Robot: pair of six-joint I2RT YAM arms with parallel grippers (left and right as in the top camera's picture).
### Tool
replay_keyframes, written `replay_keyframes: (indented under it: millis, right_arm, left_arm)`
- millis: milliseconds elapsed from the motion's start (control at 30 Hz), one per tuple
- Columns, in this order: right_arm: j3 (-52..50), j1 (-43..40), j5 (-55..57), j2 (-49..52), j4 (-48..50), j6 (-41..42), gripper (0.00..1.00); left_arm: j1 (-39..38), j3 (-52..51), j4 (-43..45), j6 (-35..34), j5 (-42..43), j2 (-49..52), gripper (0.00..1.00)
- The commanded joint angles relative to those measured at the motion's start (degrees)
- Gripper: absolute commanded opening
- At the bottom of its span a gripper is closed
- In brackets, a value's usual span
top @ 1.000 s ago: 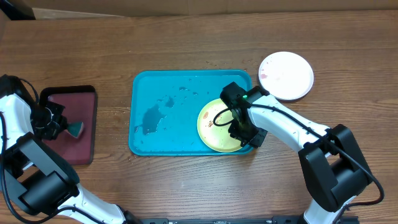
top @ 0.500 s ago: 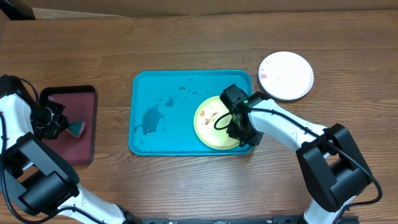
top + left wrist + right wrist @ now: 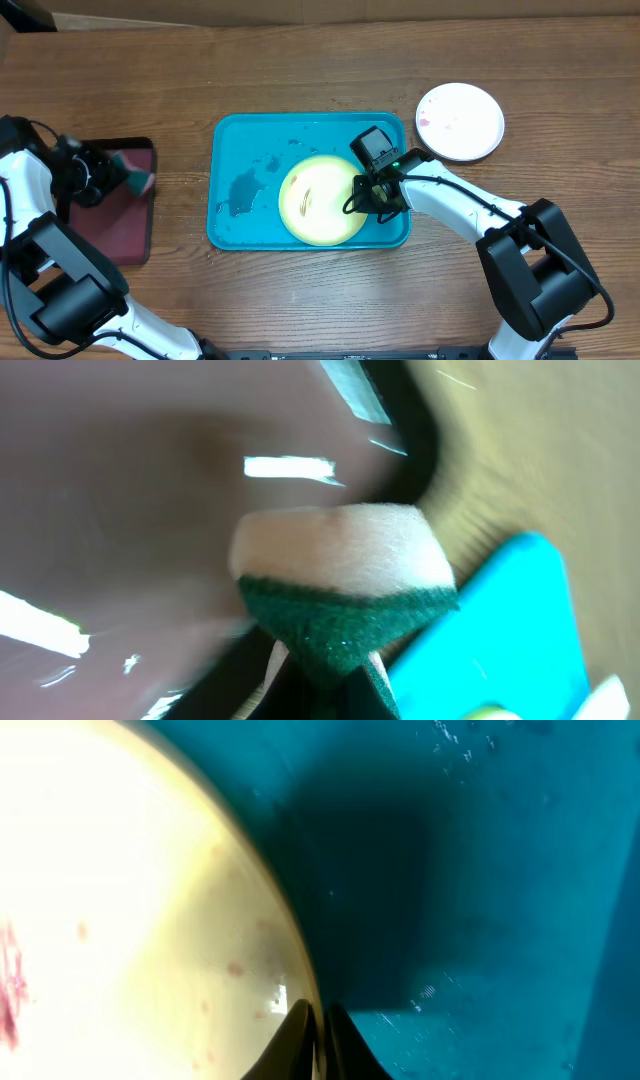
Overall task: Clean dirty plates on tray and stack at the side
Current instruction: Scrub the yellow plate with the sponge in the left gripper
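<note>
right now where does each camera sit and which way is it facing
overhead: above the table, facing straight down on the turquoise tray, white plate and both arms.
left wrist: on the left arm, looking past the left claw at the sponge it grips.
right wrist: on the right arm, looking past the right claw pinching the yellow-green plate.
shared: overhead and right wrist show that plate.

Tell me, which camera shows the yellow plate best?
The overhead view: the whole yellow plate shows, against the blue tray. The right wrist view shows only its smeared rim up close; the left wrist view shows a sponge instead.
</note>
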Motion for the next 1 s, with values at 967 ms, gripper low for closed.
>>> replay_keyframes:
  millis: [967]
  right_arm:
    - [1.20, -3.04, -2.08, -0.31, 10.36, 7.54, 0.04]
  left_arm:
    - [-53.29, 0.02, 1.33, -10.54, -16.70, 0.55, 0.04]
